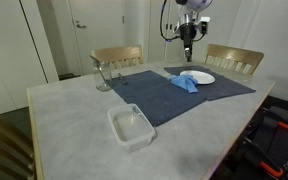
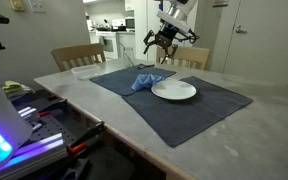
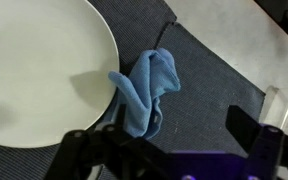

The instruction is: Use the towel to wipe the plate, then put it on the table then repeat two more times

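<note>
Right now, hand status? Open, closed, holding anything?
Hand: open, holding nothing; the towel lies below it, beside the plate.

Light-blue towel (image 3: pixel 149 90) crumpled, white plate (image 3: pixel 34 70) just beside (edges touching)

The arm (image 1: pixel 191 14) hangs high, wrist pointing down, jaws spread wide apart.

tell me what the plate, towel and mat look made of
Plate: probably glazed ceramic, maybe plastic; smooth, even white surface with a thin rim.
Towel: soft light-blue cloth, likely microfibre or cotton; it bunches into limp folds.
Mat: dark-blue woven fabric, matte; fine weave lines show.
</note>
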Controlling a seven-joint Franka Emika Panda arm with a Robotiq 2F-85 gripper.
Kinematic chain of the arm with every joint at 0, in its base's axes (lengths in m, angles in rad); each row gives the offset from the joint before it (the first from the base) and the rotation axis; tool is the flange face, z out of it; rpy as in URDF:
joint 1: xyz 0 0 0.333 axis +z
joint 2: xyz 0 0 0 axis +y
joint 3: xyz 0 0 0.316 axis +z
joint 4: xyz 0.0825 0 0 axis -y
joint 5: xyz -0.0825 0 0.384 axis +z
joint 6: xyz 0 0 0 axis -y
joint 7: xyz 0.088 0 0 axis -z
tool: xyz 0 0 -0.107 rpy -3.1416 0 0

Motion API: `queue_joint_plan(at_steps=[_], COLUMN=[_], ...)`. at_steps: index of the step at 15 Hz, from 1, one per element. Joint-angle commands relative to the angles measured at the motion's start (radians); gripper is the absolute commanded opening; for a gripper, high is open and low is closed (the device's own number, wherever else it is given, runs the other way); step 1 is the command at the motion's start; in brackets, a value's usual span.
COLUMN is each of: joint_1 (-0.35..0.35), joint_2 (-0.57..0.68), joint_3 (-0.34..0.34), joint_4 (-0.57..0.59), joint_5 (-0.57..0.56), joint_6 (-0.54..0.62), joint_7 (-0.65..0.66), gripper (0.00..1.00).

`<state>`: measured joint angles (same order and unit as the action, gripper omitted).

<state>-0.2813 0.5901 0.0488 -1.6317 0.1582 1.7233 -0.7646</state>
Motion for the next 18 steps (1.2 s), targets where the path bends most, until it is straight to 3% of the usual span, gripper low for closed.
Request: queue_joint_plan(at_steps=[1,6,14,15,18], joint_1=[0.014,0.012,0.003,0.01,0.01], joint_2=[-0.026,-0.057,-0.14,-0.084,-0.113], joint_3=[-0.008,-0.019,-0.064,-0.059,-0.07], joint_4=[-0.042,-0.106,-0.179,-0.115,-0.143], joint_5=[-0.001,0.005,-0.021,-0.002,-0.006], joint_6=[0.058,0.132,0.032,0.034,0.031], joint_7=[-0.056,-0.065,-0.054,-0.039,-0.042], gripper=[1.0,1.0,1.0,1.0,1.0])
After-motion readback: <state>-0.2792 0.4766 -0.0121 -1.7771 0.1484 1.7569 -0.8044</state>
